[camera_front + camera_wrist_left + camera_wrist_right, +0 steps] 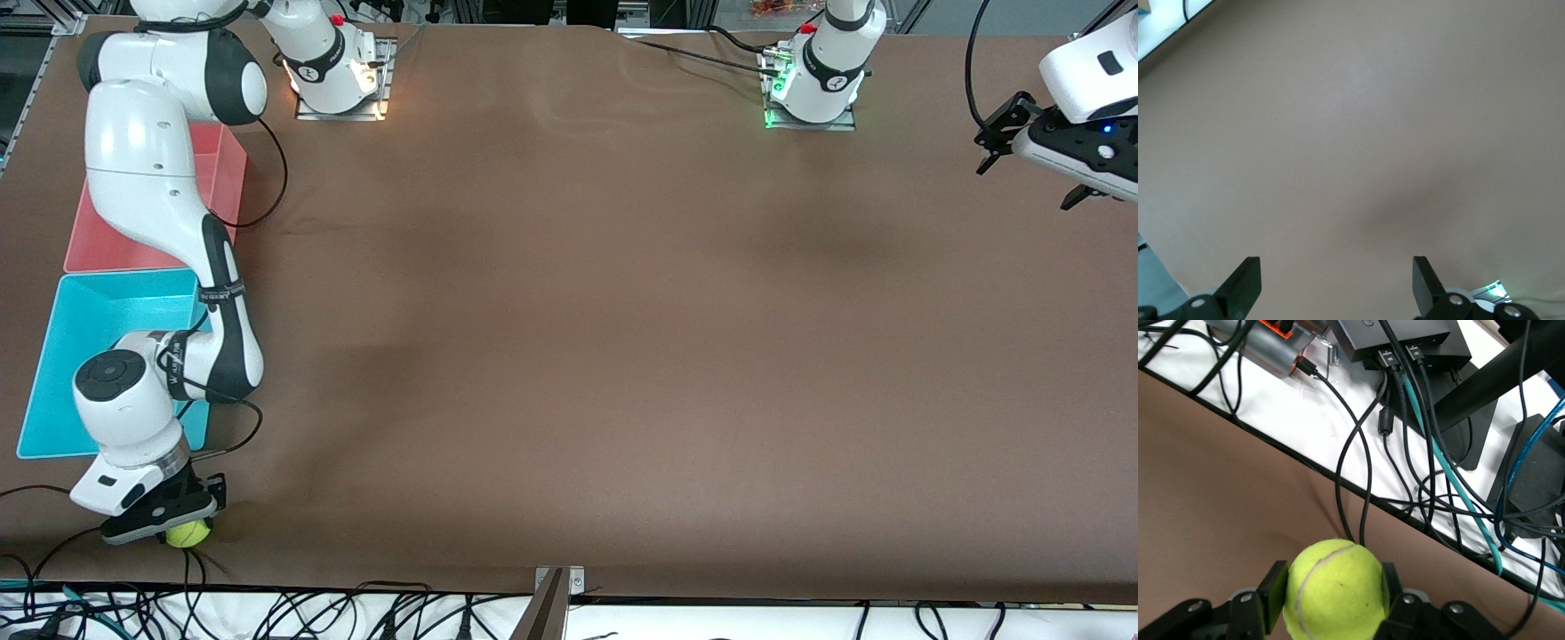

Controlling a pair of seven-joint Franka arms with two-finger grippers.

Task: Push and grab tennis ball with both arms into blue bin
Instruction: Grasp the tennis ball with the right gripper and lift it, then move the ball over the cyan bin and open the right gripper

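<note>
- Tennis ball (188,532) sits pinched between our right gripper (182,524) fingers — nearer the front camera than the blue bin (80,329).
- Our left gripper (1337,283) waits, fingers spread, well apart from the blue bin.

One tennis ball (188,532) is being counted. Two bins are being shown: one blue bin (89,311) and one pink bin (227,169). Two arms are being seen, a right arm (142,196) and a left arm (1089,80), each being fitted with one end effector, over one table (622,356).
</note>
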